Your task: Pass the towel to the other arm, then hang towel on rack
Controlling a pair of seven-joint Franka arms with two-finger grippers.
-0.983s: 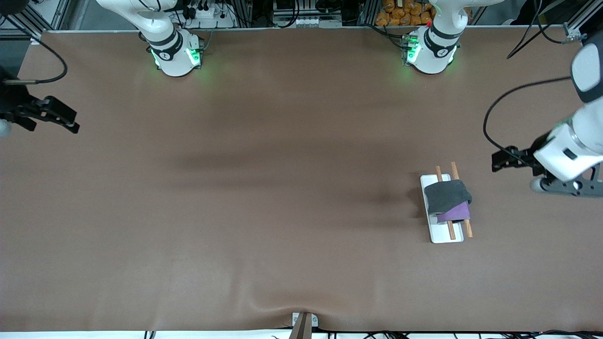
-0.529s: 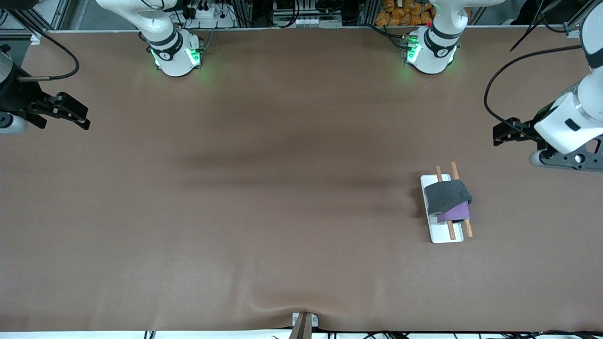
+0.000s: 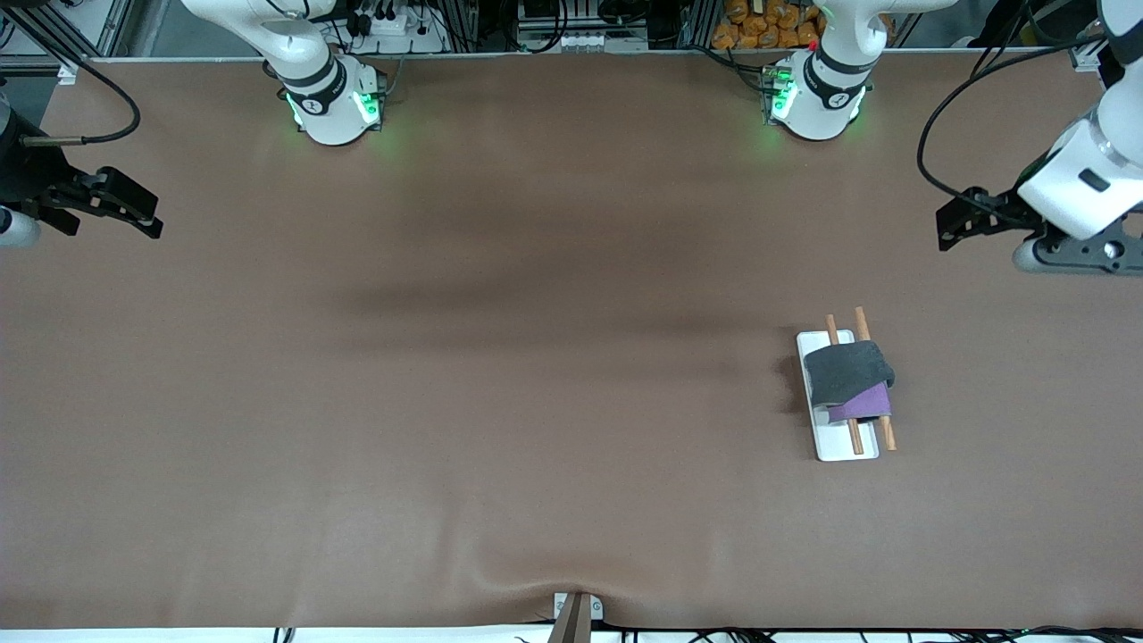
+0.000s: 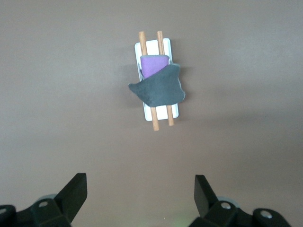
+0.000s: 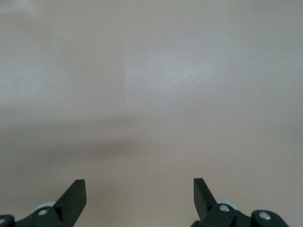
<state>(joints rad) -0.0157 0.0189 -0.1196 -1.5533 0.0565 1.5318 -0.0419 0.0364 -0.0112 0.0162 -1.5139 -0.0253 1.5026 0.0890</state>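
Since a second ago the left gripper (image 3: 948, 228) has risen and moved toward the back of the table, fingers spread and empty. The right gripper (image 3: 147, 221), also spread and empty, hovers near its end's edge. The towel (image 3: 846, 373) hangs draped over the rack (image 3: 844, 445), unmoved, with bare table all around.

Small white rectangular rack (image 3: 826, 442) with 2 parallel light-brown wooden rods, set on the brown table (image 3: 500, 402) toward the left arm's end. Draped across both rods: a small dark grey cloth towel (image 3: 846, 371), purple reverse side showing at the edge nearer the camera. Raised over the table's left-arm end, well apart from the rack: the black left gripper (image 3: 954, 223). Over the right-arm end, empty: the black right gripper (image 3: 134, 212).
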